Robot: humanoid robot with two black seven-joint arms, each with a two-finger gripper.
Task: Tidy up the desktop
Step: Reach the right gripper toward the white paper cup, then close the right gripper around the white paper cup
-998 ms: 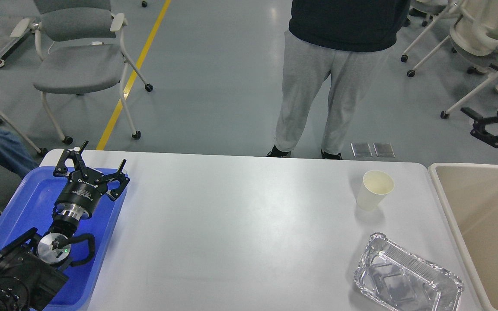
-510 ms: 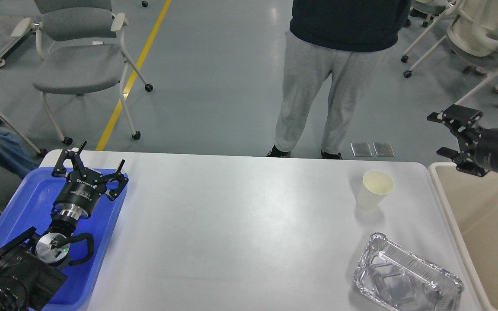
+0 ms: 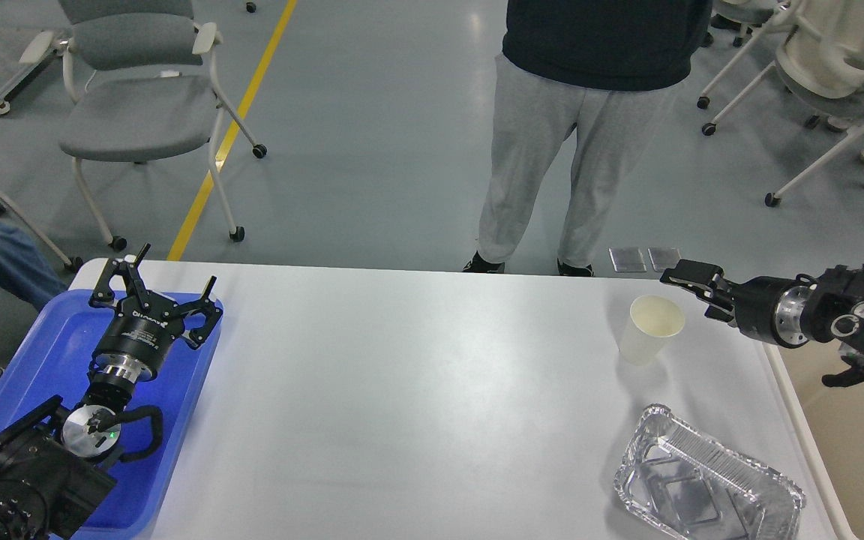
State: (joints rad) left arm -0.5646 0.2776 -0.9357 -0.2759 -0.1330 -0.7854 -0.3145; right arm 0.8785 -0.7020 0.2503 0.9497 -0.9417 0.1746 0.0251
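Observation:
The white desktop (image 3: pixel 402 390) fills the lower view. A cream paper cup (image 3: pixel 651 330) stands upright on it at the right. An empty foil tray (image 3: pixel 706 491) lies near the front right corner. My right gripper (image 3: pixel 694 294) reaches in from the right, just right of the cup's rim and a little above it, not touching it. Its fingers look apart and empty. My left gripper (image 3: pixel 158 283) is open and empty above the blue plastic tray (image 3: pixel 57 337) at the table's left end.
A beige plastic bin (image 3: pixel 859 465) stands against the table's right edge, partly behind my right arm. A person (image 3: pixel 552 150) stands at the table's far edge. Wheeled chairs (image 3: pixel 139 105) stand on the floor beyond.
My right arm has swung down and to the left, from above the bin to beside the cup. The left arm, the cup and the foil tray have not moved.

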